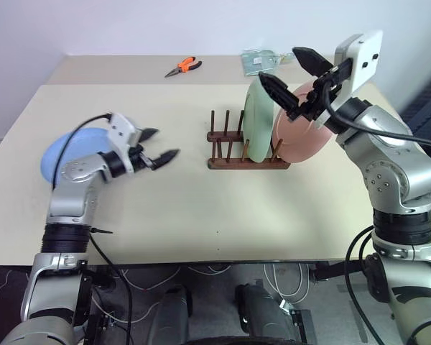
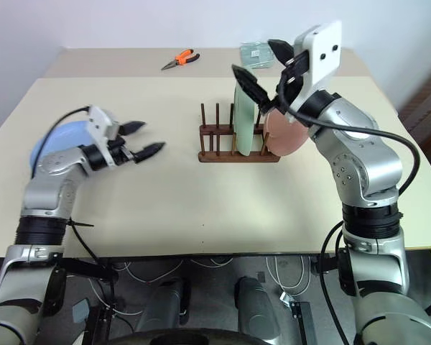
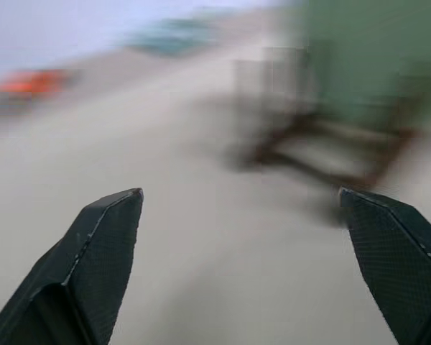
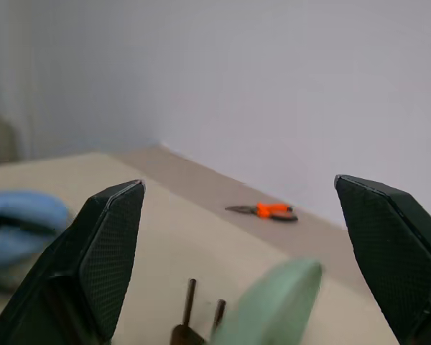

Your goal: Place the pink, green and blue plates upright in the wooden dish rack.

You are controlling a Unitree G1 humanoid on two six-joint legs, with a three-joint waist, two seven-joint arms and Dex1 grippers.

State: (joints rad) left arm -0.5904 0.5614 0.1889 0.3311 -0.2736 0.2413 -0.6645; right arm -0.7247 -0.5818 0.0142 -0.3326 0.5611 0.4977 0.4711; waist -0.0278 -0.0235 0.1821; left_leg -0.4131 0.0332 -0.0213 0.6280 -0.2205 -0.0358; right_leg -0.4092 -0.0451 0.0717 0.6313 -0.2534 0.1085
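**Two plates racked, blue one flat on the table**

A broad beige table (image 1: 201,215) sits against a plain pale wall, with a second, slightly darker tabletop butted up behind it. The wooden dish rack (image 1: 233,151) stands near the middle of the table. The green plate (image 1: 258,118) is upright in it, towards its right end, and the pink plate (image 1: 302,140) leans just beyond the green one at the rack's right end. The pegs left of the green plate are bare.

Well to the left of the rack, the blue plate (image 1: 57,154) lies flat on the table, partly hidden behind the left arm. The left gripper (image 1: 158,146) hangs between that plate and the rack, fingers spread wide with nothing in them. The right gripper (image 1: 294,72) is raised above the rack's right end, over the plates' top edges, its fingers also spread wide and empty.

Behind the rack, orange-handled pliers (image 1: 183,67) lie on the rear tabletop, and a small clear packet (image 1: 258,61) sits further right.
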